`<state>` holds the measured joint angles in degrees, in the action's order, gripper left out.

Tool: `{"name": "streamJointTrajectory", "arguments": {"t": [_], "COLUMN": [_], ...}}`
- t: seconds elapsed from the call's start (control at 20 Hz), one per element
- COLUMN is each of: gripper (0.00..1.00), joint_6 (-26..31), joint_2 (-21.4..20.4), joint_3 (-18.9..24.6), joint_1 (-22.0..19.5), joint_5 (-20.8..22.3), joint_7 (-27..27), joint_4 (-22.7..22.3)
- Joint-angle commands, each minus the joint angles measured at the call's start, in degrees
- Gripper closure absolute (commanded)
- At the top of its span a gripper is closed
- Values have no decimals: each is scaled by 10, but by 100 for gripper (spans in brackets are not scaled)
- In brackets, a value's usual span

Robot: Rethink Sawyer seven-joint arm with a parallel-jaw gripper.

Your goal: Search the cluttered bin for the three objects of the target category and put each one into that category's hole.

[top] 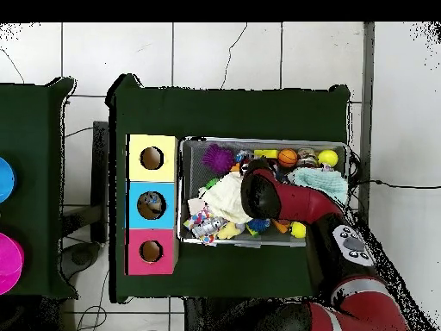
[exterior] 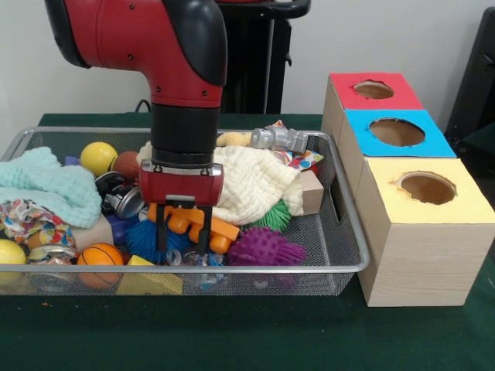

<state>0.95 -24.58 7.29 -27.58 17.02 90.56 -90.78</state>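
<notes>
Front view: the gripper (exterior: 184, 232) is lowered into the wire bin (exterior: 349, 232), its fingers set wide astride an orange plastic toy (exterior: 203, 222) — whether the toy is actually clamped cannot be told. The toy lies just beside a purple spiky ball (exterior: 264, 247) and against a cream cloth (exterior: 251, 182). Little free room is left in the bin. Beside the bin stand three boxes — the red-topped box (exterior: 371, 91), blue-topped box (exterior: 396, 133) and yellow-topped box (exterior: 424, 189), each with one hole.

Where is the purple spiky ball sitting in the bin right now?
Front view: the purple spiky ball lies by the bin's near rim, right of the hand, beside the orange toy.
</notes>
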Motion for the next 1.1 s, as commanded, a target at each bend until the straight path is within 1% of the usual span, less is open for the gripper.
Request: {"name": "streamJointTrajectory", "arguments": {"t": [0.05, 0.3, 0.55, 0.8, 1.1], "gripper": [0, 0, 0, 0, 0], "joint_6": [-10, -28, -27, -33, -32], "joint_2": [38, 57, 54, 60, 59], "joint_3": [63, 48, 40, 25, 30], "joint_1": [-18, -15, -12, -8, -16], "joint_5": [-1, 11, 11, 12, 18], "joint_7": [87, 82, 79, 80, 72], "joint_4": [-24, -15, -12, -11, -8]}}
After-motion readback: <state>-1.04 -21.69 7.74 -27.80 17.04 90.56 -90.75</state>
